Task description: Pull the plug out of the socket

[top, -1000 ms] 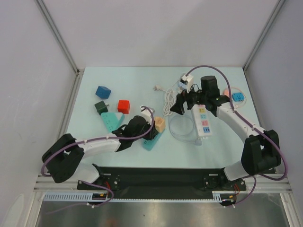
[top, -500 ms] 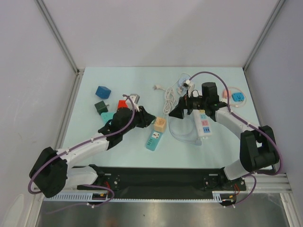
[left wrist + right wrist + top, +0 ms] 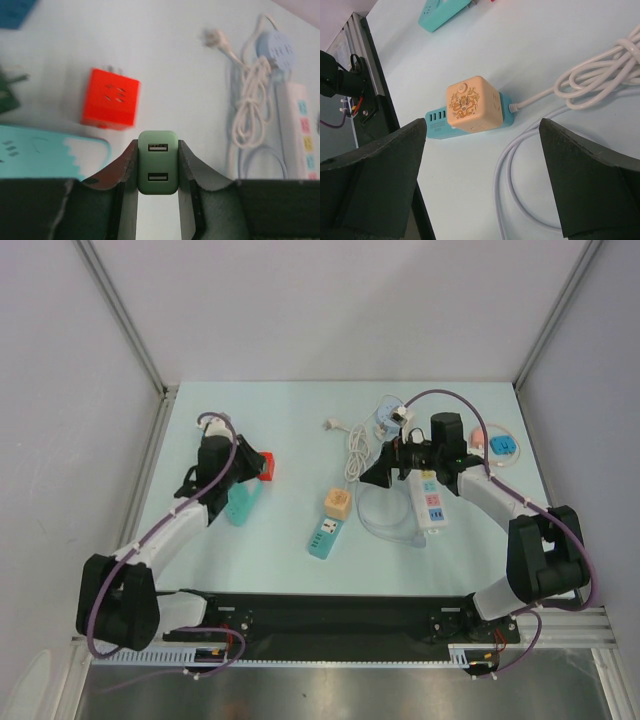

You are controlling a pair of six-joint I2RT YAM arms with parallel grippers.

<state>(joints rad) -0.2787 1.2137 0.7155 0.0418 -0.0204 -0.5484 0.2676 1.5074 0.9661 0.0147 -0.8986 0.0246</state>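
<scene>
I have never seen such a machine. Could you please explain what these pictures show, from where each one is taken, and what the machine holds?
These are two robot arms fixed side by side at the near edge of a table. One picture is taken from above and behind them. The other two come from small cameras on each wrist, so the dark shapes at the bottom are that arm's own fingers.

The left gripper is shut on a small green adapter with two slots. Below it lie a red cube adapter and a turquoise power strip.

The right gripper is wide open and holds nothing. It hangs above a peach cube adapter plugged into a second turquoise strip.

Also on the table are a white power strip and coiled white cables.
</scene>
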